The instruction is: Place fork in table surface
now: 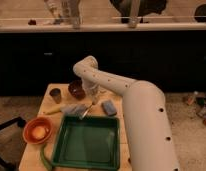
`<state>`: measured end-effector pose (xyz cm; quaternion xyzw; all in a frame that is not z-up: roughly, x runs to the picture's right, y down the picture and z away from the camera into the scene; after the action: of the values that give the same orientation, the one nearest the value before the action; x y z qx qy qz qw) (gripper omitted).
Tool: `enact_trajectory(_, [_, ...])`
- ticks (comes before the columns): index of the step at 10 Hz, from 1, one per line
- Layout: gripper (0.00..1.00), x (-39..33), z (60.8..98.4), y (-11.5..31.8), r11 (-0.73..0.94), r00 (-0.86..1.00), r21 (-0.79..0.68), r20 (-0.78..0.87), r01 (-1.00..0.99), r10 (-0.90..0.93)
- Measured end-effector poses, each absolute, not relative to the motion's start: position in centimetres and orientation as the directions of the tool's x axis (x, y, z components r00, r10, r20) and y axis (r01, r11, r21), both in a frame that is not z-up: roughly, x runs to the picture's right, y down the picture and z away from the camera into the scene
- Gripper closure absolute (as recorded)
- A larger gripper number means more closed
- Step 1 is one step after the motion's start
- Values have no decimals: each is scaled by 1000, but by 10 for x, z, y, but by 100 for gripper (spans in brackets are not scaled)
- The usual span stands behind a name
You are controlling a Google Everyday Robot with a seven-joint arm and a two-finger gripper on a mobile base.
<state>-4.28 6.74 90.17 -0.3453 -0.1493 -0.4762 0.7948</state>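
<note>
My gripper (93, 101) hangs from the white arm over the far side of the table. It is shut on the upper end of the silver fork (86, 110). The fork slants down and to the left, and its lower tip is over the far rim of the green tray (60, 142). The tan wooden table surface (31, 157) shows around the tray, at the left and at the back.
An orange bowl (37, 131) sits left of the tray. A dark red bowl (76, 89) and a small grey cup (56, 95) stand at the back. A grey cloth (72, 108), a yellow item (52, 111) and a blue-grey object (109, 107) lie behind the tray.
</note>
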Motion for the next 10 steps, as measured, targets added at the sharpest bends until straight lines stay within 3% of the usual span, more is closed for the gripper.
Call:
enact_trajectory(5, [100, -28, 915, 75, 372, 651, -545, 515, 751, -558])
enact_trajectory(10, [100, -23, 910, 68, 397, 684, -566, 503, 723, -529])
